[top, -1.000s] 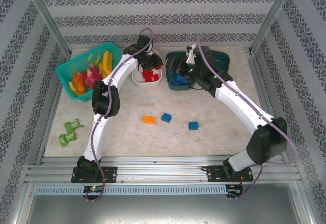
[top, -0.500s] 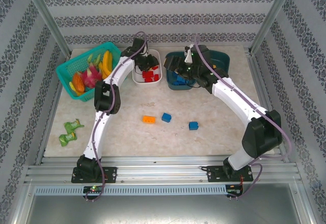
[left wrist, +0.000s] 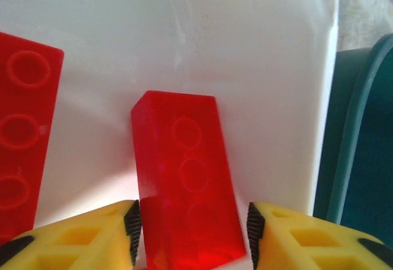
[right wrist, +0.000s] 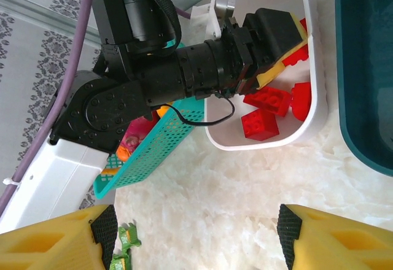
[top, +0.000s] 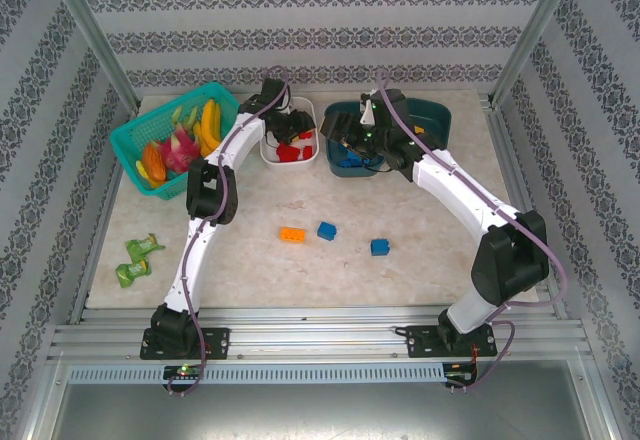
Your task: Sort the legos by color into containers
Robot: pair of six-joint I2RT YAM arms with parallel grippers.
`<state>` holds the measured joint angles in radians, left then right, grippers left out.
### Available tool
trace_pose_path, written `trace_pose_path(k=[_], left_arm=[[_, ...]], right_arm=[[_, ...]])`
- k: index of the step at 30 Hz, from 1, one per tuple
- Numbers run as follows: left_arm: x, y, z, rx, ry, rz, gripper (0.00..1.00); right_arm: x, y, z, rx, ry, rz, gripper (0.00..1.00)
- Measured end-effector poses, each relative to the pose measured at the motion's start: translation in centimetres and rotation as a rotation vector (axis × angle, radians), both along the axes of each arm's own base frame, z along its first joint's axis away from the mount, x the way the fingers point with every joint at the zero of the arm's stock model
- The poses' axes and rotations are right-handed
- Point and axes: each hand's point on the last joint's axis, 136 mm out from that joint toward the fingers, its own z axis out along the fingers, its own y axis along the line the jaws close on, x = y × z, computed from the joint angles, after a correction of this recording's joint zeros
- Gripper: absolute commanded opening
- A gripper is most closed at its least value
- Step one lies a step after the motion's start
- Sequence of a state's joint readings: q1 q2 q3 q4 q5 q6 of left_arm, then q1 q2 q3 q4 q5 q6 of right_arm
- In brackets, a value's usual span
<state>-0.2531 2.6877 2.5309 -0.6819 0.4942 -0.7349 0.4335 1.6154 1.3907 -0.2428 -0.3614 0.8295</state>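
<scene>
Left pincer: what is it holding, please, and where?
The left pincer flanks the red brick at its near end, across the long sides; actual grip cannot be told.

My left gripper [left wrist: 193, 236] has yellow fingers [left wrist: 73, 245] moulded with hollow cells, each faced on the inside with a black ribbed pad [left wrist: 132, 230]. My right gripper [right wrist: 196, 236] wears the same yellow and black. Behind the jaws, my left wrist [right wrist: 184, 73] is black cylinders and blocks. Further back, my left arm [top: 195, 255] and right arm [top: 455, 185] are white shells with black joints, and a purple cable [right wrist: 89, 12] trails along each.
</scene>
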Motion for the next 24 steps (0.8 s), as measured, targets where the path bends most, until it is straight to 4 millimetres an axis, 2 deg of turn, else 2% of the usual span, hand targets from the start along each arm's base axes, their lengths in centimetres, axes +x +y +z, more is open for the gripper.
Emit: trace_pose_path(k=[4, 6, 8, 11, 14, 16, 19, 22, 24], left_arm=[[0.0, 0.4, 2.5, 0.013, -0.028, 0.014, 0.61], [-0.2, 0.8, 5.2, 0.020, -0.061, 0.026, 0.61], [-0.6, 1.1, 8.7, 0.019, -0.105, 0.036, 0.60], [-1.9, 1.7, 15.1, 0.008, -0.191, 0.049, 0.60], [-4.5, 2.9, 21.8, 0.005, -0.279, 0.072, 0.60], [-7.1, 4.0, 25.1, 0.013, -0.317, 0.093, 0.60], [-12.5, 6.0, 27.6, 0.033, -0.330, 0.121, 0.62], [-18.9, 8.1, 26.7, 0.054, -0.298, 0.144, 0.64], [-23.9, 9.7, 24.2, 0.071, -0.247, 0.165, 0.66]], right_arm=[[-0.2, -0.1, -0.2, -0.017, 0.002, 0.008, 0.72], [-0.4, -0.3, -0.6, -0.034, 0.007, 0.012, 0.72], [-0.6, -0.5, -0.7, -0.056, 0.007, 0.016, 0.71], [-1.3, -0.8, -0.4, -0.094, -0.011, 0.022, 0.71], [-2.9, -0.1, 0.1, -0.152, -0.049, 0.070, 0.70], [-4.6, 1.3, -0.2, -0.211, -0.075, 0.134, 0.70], [-7.6, 3.7, -1.8, -0.324, -0.105, 0.276, 0.71], [-10.2, 5.8, -4.2, -0.444, -0.129, 0.440, 0.72], [-11.6, 7.0, -6.2, -0.529, -0.139, 0.552, 0.72]])
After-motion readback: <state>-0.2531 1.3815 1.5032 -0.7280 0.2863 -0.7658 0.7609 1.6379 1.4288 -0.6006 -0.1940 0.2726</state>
